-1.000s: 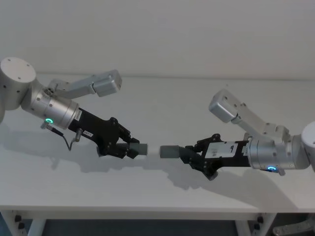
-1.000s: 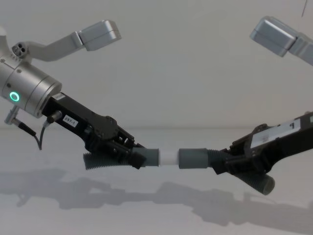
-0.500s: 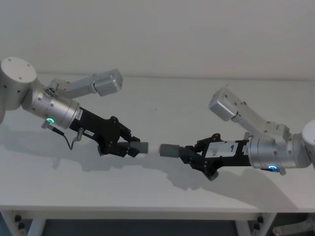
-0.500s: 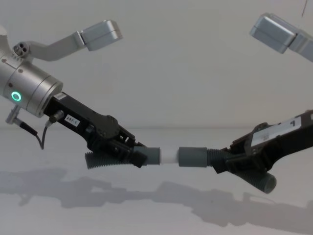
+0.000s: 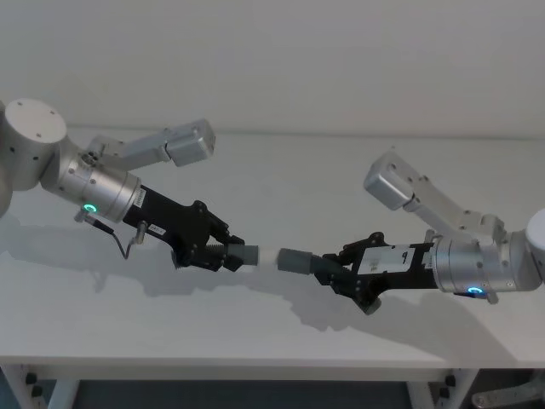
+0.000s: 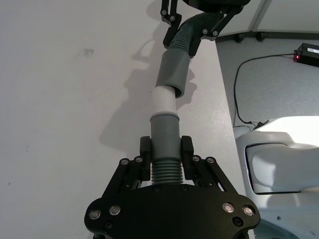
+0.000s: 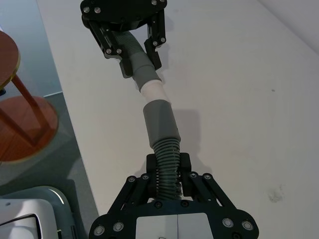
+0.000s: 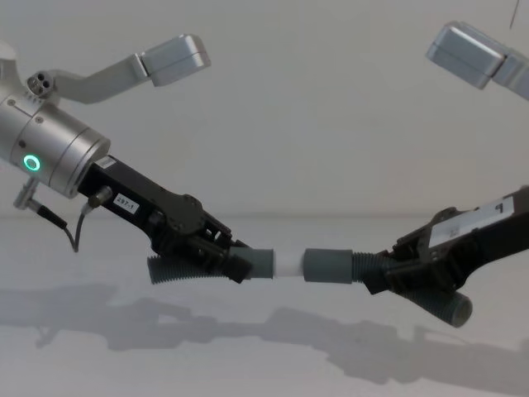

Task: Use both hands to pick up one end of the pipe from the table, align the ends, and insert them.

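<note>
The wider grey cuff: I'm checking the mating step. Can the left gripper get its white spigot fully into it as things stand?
Probably yes. The left gripper holds its piece with the white spigot already at the mouth of the wider grey cuff held by the right gripper. They look roughly in line, with nothing between them.

Red-brown round stool (image 7: 15, 99), small black box (image 6: 309, 51) with cable (image 6: 239, 89) on floor

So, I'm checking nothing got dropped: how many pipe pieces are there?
2. One pipe piece with the white spigot sits in the left claw; the other pipe piece with the wider cuff sits in the right claw. Both are held above the table, ends meeting.
</note>
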